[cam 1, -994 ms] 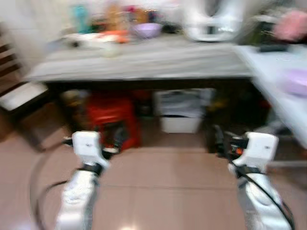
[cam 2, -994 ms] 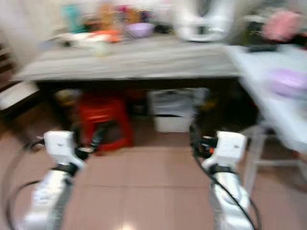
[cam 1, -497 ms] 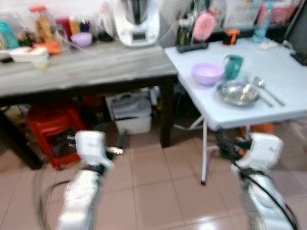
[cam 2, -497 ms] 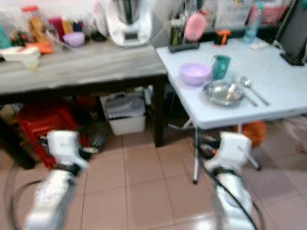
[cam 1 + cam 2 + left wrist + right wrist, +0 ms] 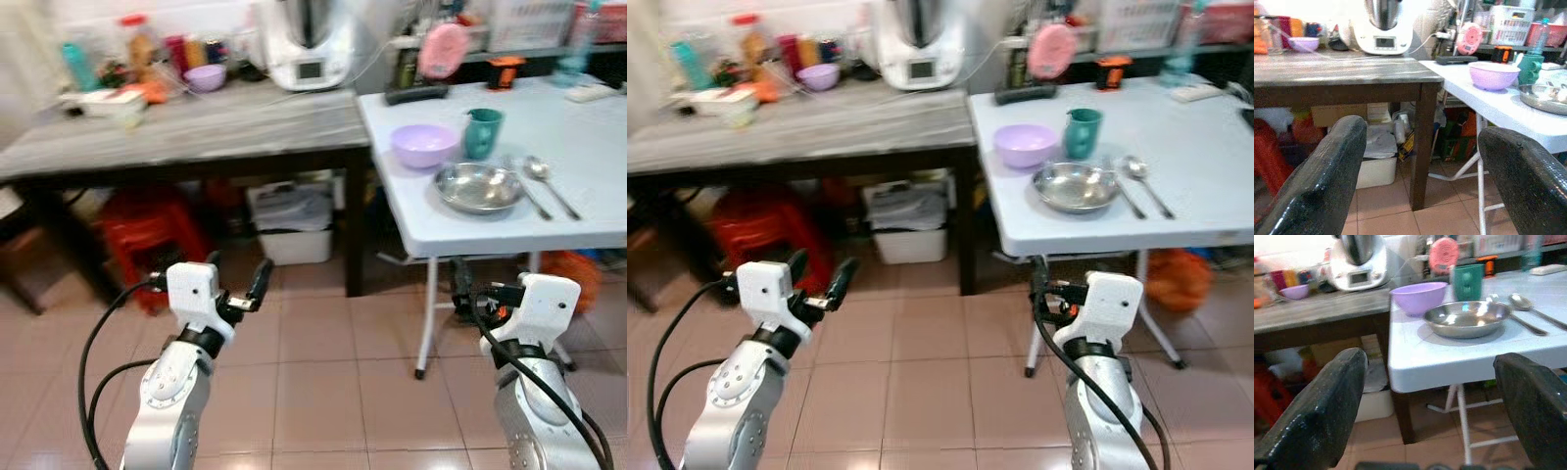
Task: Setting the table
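Basically approach phase: both grippers' fingers [image 5: 1322,416] wide and empty, steel plate [image 5: 1465,319], purple bowl [image 5: 1419,297], spoon [image 5: 1526,313] on folding table ahead of them, untouched.

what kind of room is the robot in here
Most likely a home kitchen or dining corner: a kitchen appliance and jars on a grey wooden counter, and a white folding table holding a purple bowl, steel plate and spoon.
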Robot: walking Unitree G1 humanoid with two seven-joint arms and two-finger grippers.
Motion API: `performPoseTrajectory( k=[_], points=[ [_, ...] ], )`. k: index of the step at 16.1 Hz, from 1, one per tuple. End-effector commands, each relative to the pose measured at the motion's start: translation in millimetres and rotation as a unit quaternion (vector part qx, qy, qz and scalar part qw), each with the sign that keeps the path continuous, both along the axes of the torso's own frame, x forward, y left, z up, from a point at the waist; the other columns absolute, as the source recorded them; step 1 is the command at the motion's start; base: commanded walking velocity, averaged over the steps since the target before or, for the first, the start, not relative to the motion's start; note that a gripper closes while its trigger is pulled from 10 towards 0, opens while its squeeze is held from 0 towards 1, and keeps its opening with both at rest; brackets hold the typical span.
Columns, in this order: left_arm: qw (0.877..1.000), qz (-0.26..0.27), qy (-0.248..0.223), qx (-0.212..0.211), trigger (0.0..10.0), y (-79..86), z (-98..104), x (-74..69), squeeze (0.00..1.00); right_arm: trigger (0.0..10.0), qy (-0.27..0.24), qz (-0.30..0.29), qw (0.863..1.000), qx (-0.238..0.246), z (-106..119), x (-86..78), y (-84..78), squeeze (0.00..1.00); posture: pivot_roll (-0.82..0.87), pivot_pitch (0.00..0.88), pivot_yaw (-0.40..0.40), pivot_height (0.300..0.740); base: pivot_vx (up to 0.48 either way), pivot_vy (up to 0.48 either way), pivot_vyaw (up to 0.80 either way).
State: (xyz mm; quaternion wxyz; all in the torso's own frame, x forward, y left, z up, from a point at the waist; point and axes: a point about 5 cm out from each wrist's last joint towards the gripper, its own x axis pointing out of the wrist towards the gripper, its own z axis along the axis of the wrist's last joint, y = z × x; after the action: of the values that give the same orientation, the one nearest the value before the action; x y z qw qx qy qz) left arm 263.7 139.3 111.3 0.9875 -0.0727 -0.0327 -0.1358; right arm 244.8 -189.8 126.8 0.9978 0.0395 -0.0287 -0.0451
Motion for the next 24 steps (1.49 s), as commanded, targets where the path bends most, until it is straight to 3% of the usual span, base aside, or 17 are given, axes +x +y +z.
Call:
performPoseTrajectory(
  k=[1, 11, 15, 18, 24],
  points=[
    [1.000, 0.001, -0.007, 0.009, 10.0, 5.7, 3.6, 0.3, 0.00, 10.0, -0.006, 0.012, 1.000, 0.008, 1.3, 1.7, 6.8, 0.00, -0.07, 0.000, 0.076, 0.740, 0.000, 0.000, 0.54],
    [1.000, -0.014, -0.009, 0.014, 10.0, 2.9, 3.0, -0.3, 0.00, 10.0, -0.010, 0.023, 1.000, 0.008, 0.3, 2.7, 11.4, 0.00, -0.06, 0.000, 0.079, 0.740, 0.407, 0.000, 0.04],
    [1.000, 0.006, 0.006, 0.011, 10.0, 5.8, -0.6, 1.0, 0.00, 10.0, -0.009, 0.027, 1.000, 0.006, 0.6, 2.4, 12.0, 0.00, -0.07, 0.000, 0.076, 0.740, 0.370, 0.000, 0.00],
    [0.999, 0.023, 0.013, 0.029, 10.0, 11.7, -4.4, -0.6, 0.00, 10.0, -0.010, 0.033, 0.999, 0.005, 1.6, 1.7, 13.4, 0.00, -0.06, 0.000, 0.074, 0.740, 0.000, 0.000, 0.00],
    [0.999, 0.021, 0.004, 0.040, 10.0, 10.1, -2.2, -2.9, 0.00, 10.0, -0.010, 0.040, 0.999, 0.006, 1.2, 0.4, 14.9, 0.00, -0.06, 0.000, 0.071, 0.740, 0.000, 0.000, 0.61]
  ],
)
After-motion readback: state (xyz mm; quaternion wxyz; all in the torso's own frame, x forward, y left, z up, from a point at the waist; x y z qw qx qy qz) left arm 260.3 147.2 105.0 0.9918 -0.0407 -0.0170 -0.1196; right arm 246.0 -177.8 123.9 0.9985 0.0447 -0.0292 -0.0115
